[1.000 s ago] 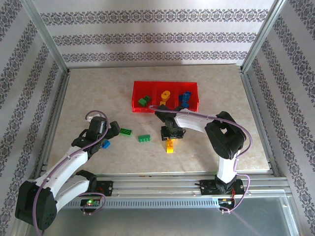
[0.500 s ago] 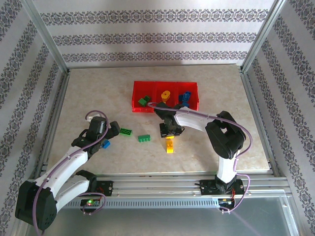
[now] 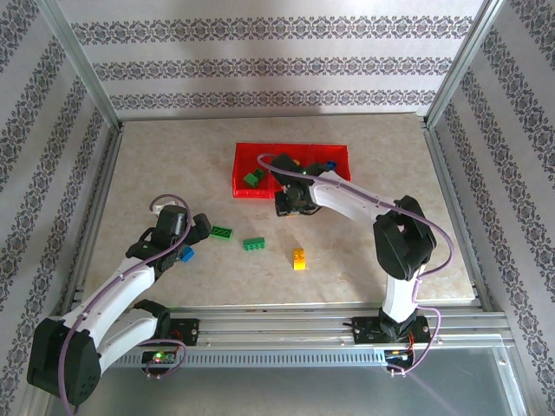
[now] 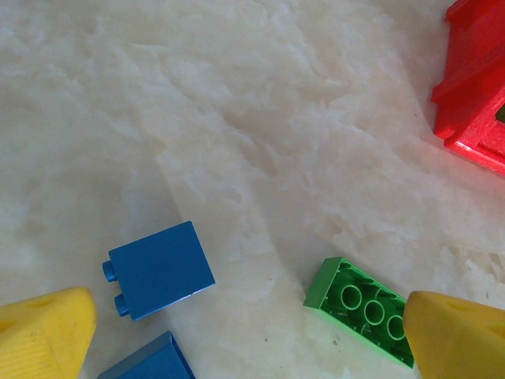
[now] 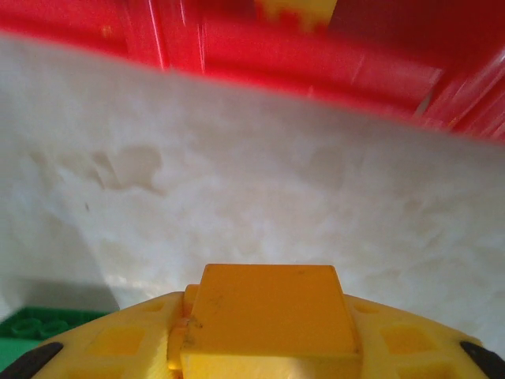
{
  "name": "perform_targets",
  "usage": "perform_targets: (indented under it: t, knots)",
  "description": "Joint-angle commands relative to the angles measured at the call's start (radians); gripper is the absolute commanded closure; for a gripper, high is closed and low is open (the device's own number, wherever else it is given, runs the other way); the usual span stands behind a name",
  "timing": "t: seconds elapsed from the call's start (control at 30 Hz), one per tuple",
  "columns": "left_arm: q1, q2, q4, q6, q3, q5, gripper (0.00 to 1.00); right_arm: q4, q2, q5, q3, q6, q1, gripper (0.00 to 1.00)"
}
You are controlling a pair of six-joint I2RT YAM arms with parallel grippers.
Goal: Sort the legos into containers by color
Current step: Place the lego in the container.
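right jaws, now pinching an orange brick [image 5: 268, 316], have swung off toward the red tray [image 5: 316, 67] just ahead of them; a drop looks next. left jaws gape wide.

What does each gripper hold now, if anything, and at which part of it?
The right gripper holds an orange brick, clamped by two opposite sides. The left gripper is open and holds nothing.

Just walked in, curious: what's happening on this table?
The jaws of the right arm hold an orange brick just short of the red tray. The jaws of the left arm hang open over a blue brick and a green brick. Another green brick and a yellow brick lie loose on the table.
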Motion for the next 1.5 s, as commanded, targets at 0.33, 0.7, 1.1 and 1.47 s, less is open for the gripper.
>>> perform_targets:
  t: [0.33, 0.7, 1.1, 1.47]
  knots:
    - [0.017, -0.008, 0.018, -0.011, 0.011, -0.011, 0.00, -0.007, 0.174, 0.155, 0.295, -0.157, -0.103, 0.61]
    - [0.017, -0.026, 0.001, -0.011, 0.018, -0.013, 0.00, -0.003, 0.282, 0.207, 0.366, -0.210, -0.109, 0.61]
    - [0.016, -0.033, -0.013, -0.006, 0.027, -0.018, 0.00, -0.001, 0.330, 0.221, 0.382, -0.219, -0.110, 0.51]
    - [0.016, -0.034, -0.021, -0.002, 0.028, -0.018, 0.00, -0.007, 0.293, 0.226, 0.373, -0.219, -0.104, 0.39]
